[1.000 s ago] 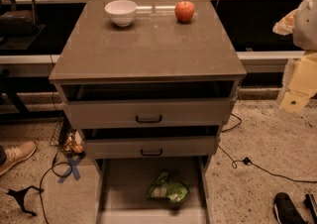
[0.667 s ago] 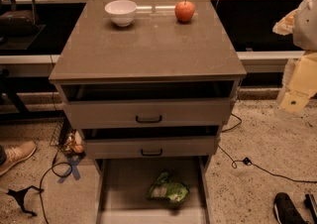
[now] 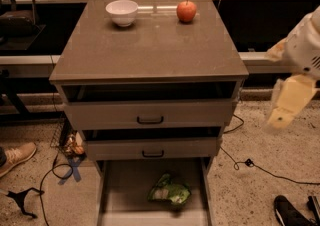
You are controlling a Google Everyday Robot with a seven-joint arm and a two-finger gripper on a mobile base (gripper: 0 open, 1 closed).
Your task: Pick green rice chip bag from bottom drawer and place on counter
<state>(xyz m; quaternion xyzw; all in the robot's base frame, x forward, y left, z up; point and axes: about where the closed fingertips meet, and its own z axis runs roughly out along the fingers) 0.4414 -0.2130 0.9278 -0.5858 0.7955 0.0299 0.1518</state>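
Observation:
The green rice chip bag (image 3: 170, 192) lies crinkled on the floor of the open bottom drawer (image 3: 120, 190), right of its middle. The counter (image 3: 150, 45) is the grey-brown top slab of the cabinet. My gripper (image 3: 286, 105) hangs at the right edge of the view, a cream part below the white arm, beside the cabinet at upper-drawer height. It is well above and to the right of the bag and holds nothing that I can see.
A white bowl (image 3: 122, 12) and a red apple (image 3: 186, 11) stand at the back of the counter. The two upper drawers (image 3: 150, 115) are slightly pulled out above the bottom drawer. Cables (image 3: 250, 165) and shoes (image 3: 17, 156) lie on the floor around the cabinet.
My arm and gripper have moved a little down and to the left at the right edge. The bag, drawers, bowl and apple have not moved.

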